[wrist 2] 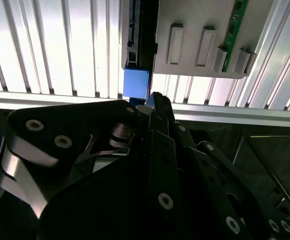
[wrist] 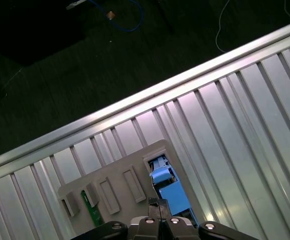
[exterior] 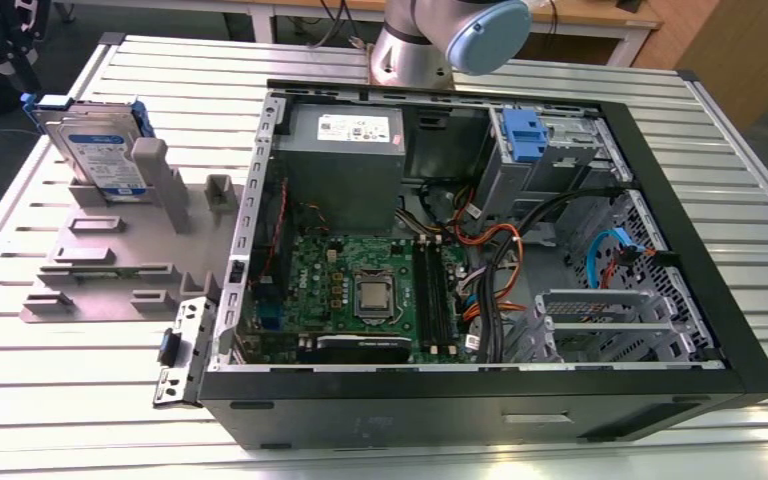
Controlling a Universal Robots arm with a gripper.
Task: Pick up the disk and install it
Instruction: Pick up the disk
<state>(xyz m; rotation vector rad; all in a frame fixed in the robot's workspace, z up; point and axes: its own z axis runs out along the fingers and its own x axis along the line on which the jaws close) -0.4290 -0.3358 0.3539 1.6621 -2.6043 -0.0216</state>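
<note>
Our gripper (wrist: 157, 204) looks closed on nothing, its tips aimed at the disk (wrist: 168, 186) just beyond them, not touching; the disk stands on edge, long axis roughly upright, in the holder (exterior: 91, 265) at the exterior view's left of the case (exterior: 491, 400)

A ribbed silver aluminium tabletop (wrist: 245, 115) spreads beneath the gripper (wrist: 157, 204). Beyond its edge, farther from the gripper, lies dark floor (wrist: 60, 85) with a loose blue cable (wrist: 132, 20) and a thin white cable (wrist: 224, 22).
</note>
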